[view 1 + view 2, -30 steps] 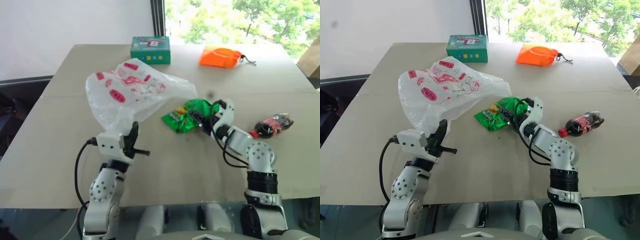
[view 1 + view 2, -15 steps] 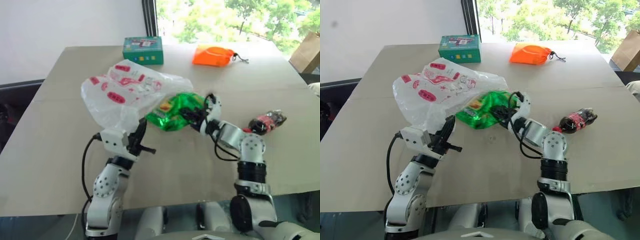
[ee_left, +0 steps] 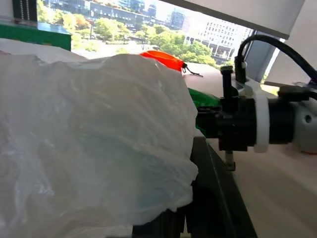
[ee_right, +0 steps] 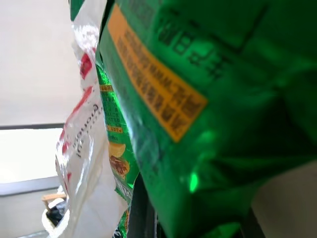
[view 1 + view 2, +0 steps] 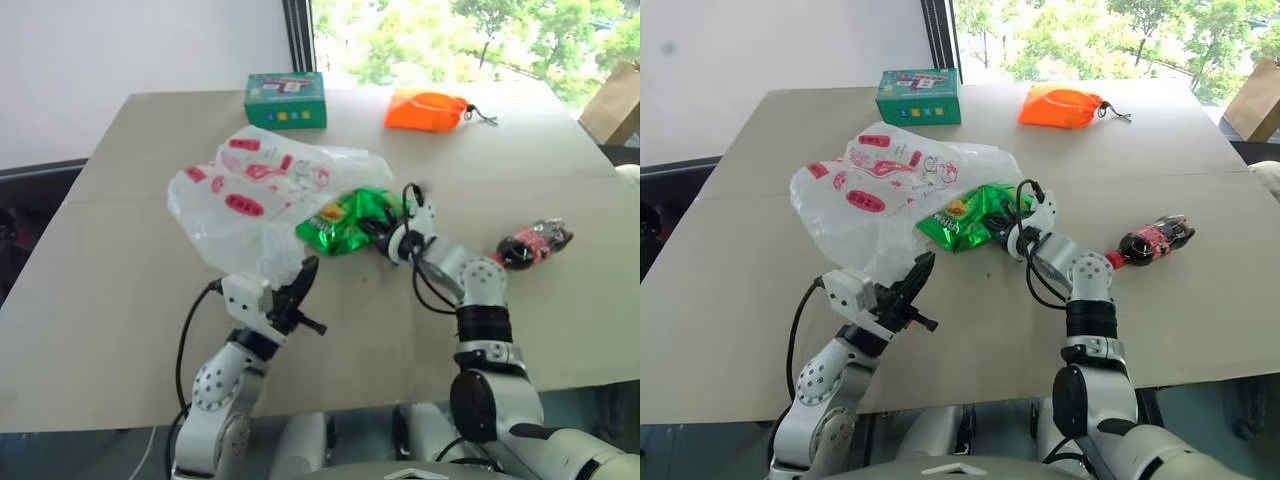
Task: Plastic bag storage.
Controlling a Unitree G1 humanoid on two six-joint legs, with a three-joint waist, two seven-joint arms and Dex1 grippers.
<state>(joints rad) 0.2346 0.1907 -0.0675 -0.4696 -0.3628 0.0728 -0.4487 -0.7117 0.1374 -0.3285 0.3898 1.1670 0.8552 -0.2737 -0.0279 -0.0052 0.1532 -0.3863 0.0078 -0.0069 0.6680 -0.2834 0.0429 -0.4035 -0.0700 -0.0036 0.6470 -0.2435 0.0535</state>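
Note:
The plastic bag (image 5: 255, 195), crinkly translucent white with red prints, stands puffed up on the table's left half. My left gripper (image 5: 300, 284) is shut on the bag's near lower edge, and film drapes over its finger (image 3: 213, 198) in the left wrist view. My right gripper (image 5: 385, 232) is shut on the right end of the shiny green snack packet (image 5: 345, 220). The packet lies on the table with its left end against the bag's right side. In the right wrist view the green packet (image 4: 198, 99) is close up, with the bag (image 4: 81, 144) just beyond it.
A green box (image 5: 286, 100) and an orange drawstring pouch (image 5: 430, 110) lie at the table's far edge. A small cola bottle (image 5: 530, 243) lies to the right of my right arm. A cardboard box (image 5: 620, 100) stands off the table's right side.
My right gripper went from open at the packet to shut on it and moved it left against the bag. My left gripper shifted right with the bag's edge.

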